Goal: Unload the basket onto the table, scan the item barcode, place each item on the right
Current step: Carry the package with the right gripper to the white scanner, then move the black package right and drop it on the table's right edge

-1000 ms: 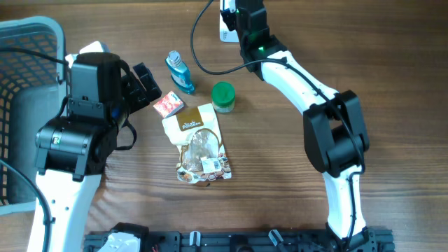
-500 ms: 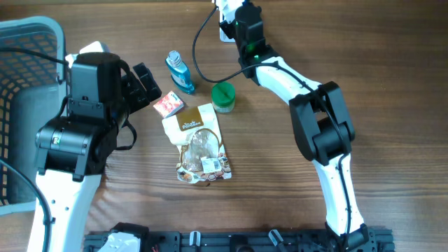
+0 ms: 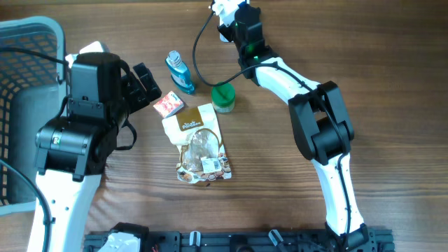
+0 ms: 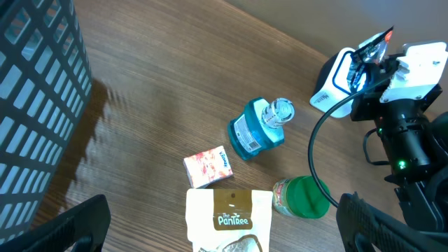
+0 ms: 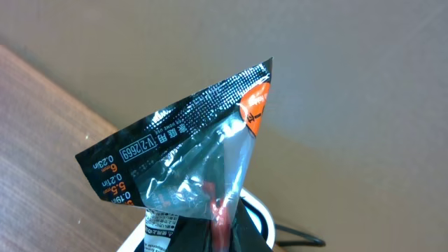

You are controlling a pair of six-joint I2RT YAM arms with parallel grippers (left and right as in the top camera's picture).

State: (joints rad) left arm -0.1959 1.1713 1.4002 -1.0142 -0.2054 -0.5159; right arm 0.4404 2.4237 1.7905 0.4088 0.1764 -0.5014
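Packet (image 5: 199, 140) with black-orange print; beige pouch (image 4: 231, 222) labelled "PanTree"

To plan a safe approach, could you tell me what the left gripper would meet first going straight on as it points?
Probably the small red box, lying closest ahead of the open left gripper; the blue bottle sits just beyond. Depth is unclear.

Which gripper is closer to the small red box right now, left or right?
Left. The left gripper, open, sits right beside the small red box. The right gripper is far off, beyond the green-lidded jar, shut on a packet.
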